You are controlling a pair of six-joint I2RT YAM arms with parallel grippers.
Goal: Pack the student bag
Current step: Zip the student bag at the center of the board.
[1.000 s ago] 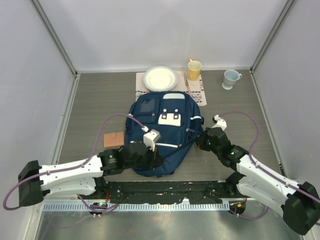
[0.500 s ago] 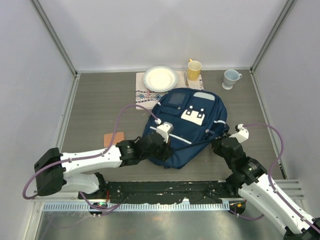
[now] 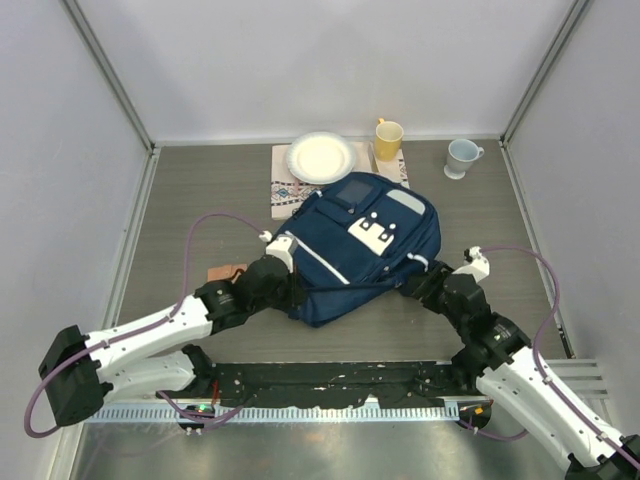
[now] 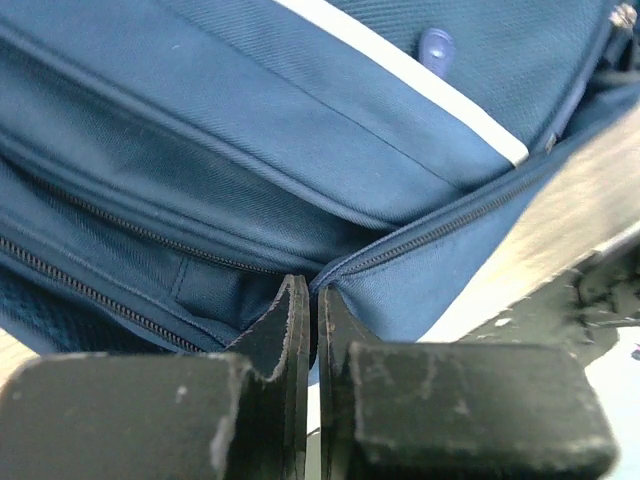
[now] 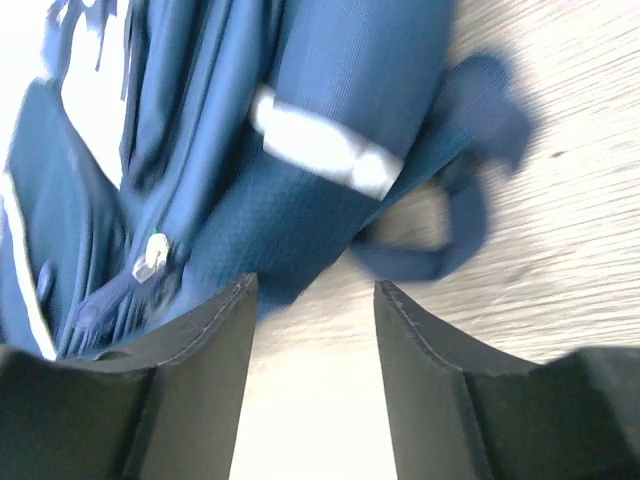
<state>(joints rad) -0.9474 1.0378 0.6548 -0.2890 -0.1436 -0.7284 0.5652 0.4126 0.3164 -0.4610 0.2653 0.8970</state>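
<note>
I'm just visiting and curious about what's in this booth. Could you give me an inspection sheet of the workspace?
Surface: grey wood-grain table, no spills seen.
Job's things: student bag lying askew mid-table, front up.
Clutter: plate on patterned cloth; yellow mug; pale mug; brown flat item, partly hidden.
Grippers: left gripper shut, seemingly pinching the bag's zip seam; right gripper open, empty, near a strap.
Cables: a purple cable loops over each arm.
Surroundings: pale walls on three sides.
</note>
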